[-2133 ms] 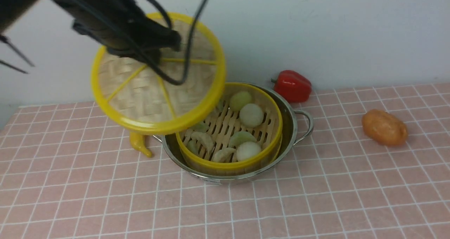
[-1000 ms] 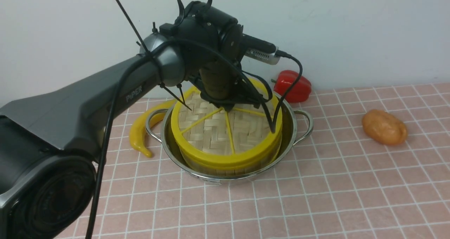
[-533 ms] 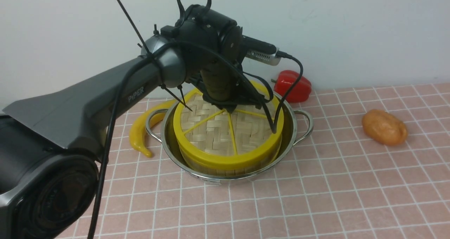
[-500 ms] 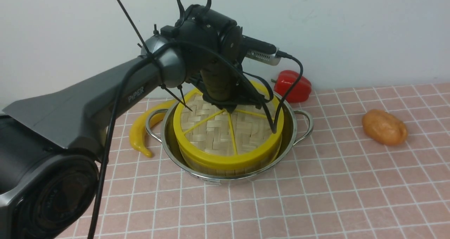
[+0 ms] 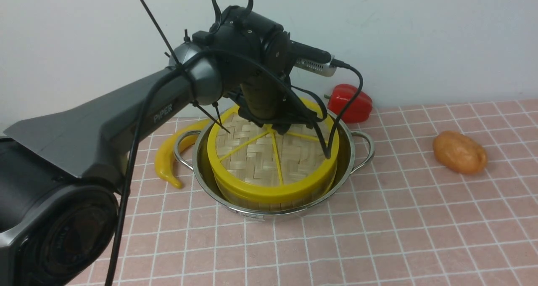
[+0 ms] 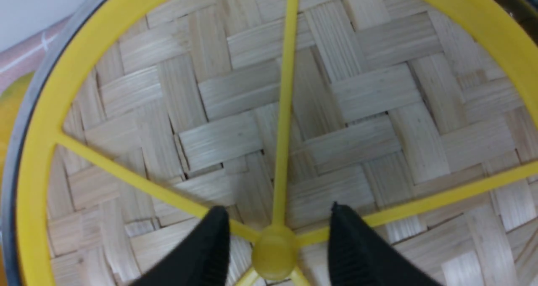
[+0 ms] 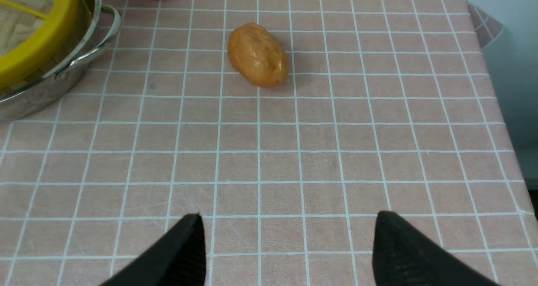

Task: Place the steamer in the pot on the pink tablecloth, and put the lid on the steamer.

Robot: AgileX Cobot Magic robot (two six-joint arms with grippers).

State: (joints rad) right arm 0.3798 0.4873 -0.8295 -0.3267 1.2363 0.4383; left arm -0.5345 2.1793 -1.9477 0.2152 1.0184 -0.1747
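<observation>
The lid [image 5: 269, 160], a woven disc with a yellow rim and spokes, lies flat on the steamer [image 5: 252, 199]. Only the steamer's side wall shows. It stands inside the steel pot [image 5: 349, 151] on the pink tablecloth [image 5: 378, 235]. My left gripper [image 5: 280, 128] points down over the lid's hub. In the left wrist view the left gripper [image 6: 277, 212] is open. Its fingers [image 6: 214, 235] stand either side of the hub, with a gap on each side. My right gripper [image 7: 288, 218] is open and empty above bare cloth. The pot [image 7: 63, 80] and the lid's rim [image 7: 42, 42] are off to its side.
A yellow banana [image 5: 166, 160] lies against the pot's left side. A red bell pepper [image 5: 349, 102] sits behind the pot by the wall. An orange potato [image 5: 459, 152] lies to the right and also shows in the right wrist view [image 7: 257, 54]. The cloth's right edge [image 7: 510, 151] is close.
Two seconds ago my left gripper held the lid tilted above and left of the pot. It lowered the lid onto the steamer. In the last half second the lid stays still.
</observation>
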